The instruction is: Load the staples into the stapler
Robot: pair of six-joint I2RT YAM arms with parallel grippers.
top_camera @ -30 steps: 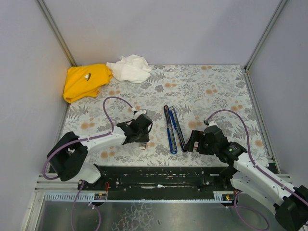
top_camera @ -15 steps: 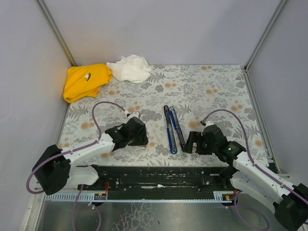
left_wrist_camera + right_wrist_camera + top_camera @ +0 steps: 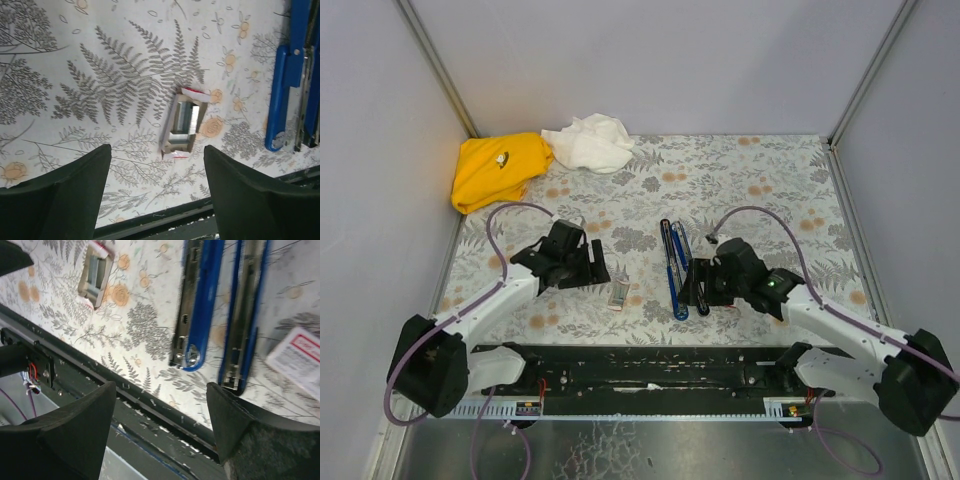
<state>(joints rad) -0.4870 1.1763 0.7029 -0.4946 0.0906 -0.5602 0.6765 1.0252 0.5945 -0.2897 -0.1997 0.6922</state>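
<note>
Now that the left end effector (image 3: 156,165) has pulled back toward the left edge, released and empty, the staple box (image 3: 618,293) lies alone near the near edge of the tabletop (image 3: 770,190). Its open tray shows something greyish, probably a strip. The right end effector (image 3: 161,390), also spread and empty, has moved in over the near end of the stapler (image 3: 678,268), which lies splayed open. By my reading, loading has not begun.
</note>
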